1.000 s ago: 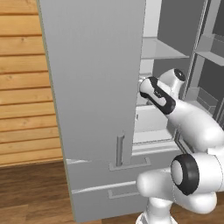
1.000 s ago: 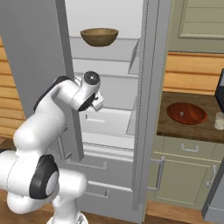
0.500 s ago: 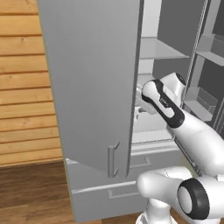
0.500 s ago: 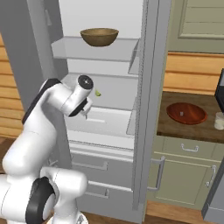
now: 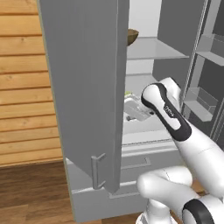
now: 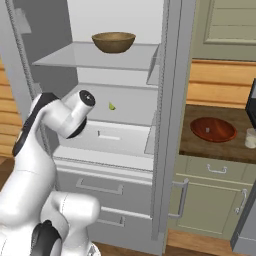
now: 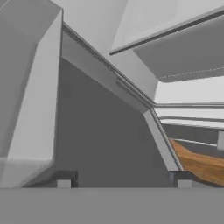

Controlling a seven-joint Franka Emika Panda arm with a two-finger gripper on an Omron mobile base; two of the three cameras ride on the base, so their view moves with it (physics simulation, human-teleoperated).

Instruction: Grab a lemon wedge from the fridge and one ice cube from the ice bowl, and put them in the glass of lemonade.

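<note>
The grey fridge [image 5: 83, 87] has its left door swung wide, and my arm reaches into it. A tiny yellow-green lemon wedge [image 6: 112, 106] lies on the middle shelf, seen also as the lemon wedge [image 5: 129, 93] just above my gripper [image 5: 132, 113]. In the hand view my gripper [image 7: 123, 179] is open, its dark fingertips [image 7: 64, 178] far apart with nothing between them, facing grey fridge walls. The red-brown ice bowl [image 6: 213, 129] sits on the counter to the right, with the glass of lemonade [image 6: 250, 138] at the frame's edge. I can make out an ice cube in the bowl.
A tan wooden bowl [image 6: 113, 42] stands on the upper fridge shelf. A white drawer front [image 6: 112, 137] lies under the lemon's shelf. Door shelves [image 5: 205, 100] hang on the open right door. Beige cabinets [image 6: 210, 200] sit under the counter.
The left fridge door has swung wider. My arm has moved left with the door, bringing the hand away from the lemon wedge.
</note>
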